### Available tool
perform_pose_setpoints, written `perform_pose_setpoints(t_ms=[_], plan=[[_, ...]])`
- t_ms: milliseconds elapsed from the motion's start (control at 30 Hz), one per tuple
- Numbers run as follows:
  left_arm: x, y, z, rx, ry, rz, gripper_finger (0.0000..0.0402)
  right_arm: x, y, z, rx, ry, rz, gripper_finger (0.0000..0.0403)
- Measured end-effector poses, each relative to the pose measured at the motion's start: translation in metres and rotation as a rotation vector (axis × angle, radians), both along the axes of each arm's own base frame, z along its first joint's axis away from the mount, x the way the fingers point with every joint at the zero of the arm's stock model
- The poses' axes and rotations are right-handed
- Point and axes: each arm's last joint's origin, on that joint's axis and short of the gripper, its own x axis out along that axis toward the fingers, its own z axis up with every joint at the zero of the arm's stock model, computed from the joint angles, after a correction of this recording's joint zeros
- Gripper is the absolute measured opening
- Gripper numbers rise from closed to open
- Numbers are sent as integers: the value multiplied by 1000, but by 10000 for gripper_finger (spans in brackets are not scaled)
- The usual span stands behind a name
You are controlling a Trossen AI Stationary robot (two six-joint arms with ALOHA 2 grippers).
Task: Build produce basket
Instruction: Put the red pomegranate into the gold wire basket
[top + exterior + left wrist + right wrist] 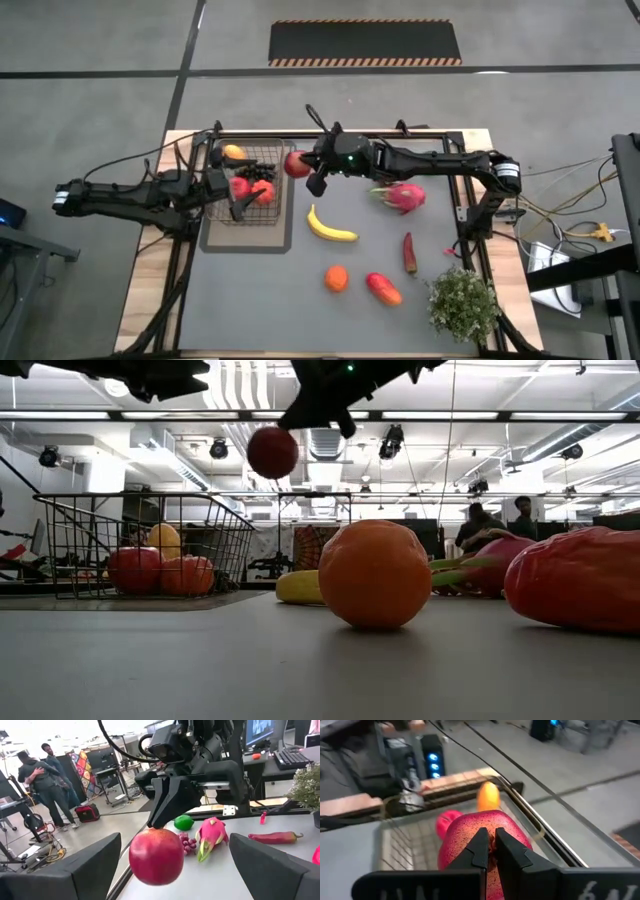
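Right gripper [491,851] pinches red apple [482,842] above grey table [300,290]; 2 people stand beyond.

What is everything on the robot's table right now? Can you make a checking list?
Surface: grey mat on a wooden table.
Job's things: basket holds several fruits; banana, dragon fruit, chilli, orange and mango lie on the mat.
Clutter: potted plant at a corner.
End effectors: right end effector shut on the red apple, lifted beside the basket; left end effector open over the basket.
Cables: run along both arms; loose ones off the table's right.
Surroundings: people stand in the room behind.
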Motion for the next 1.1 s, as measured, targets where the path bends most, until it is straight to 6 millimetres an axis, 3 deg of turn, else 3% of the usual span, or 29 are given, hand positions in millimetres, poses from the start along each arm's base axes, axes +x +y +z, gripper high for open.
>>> perform_pose_setpoints(t_ms=[300, 667, 1100], plan=[[-14, 1, -2, -3, -56, 0, 352, 18, 3, -7, 2, -120, 148, 12], [-27, 1, -1, -29, -122, -5, 352, 41, 1, -27, -15, -232, 209, 12], [-27, 1, -1, -30, -123, -10, 352, 80, -4, -62, -35, -180, 271, 12]])
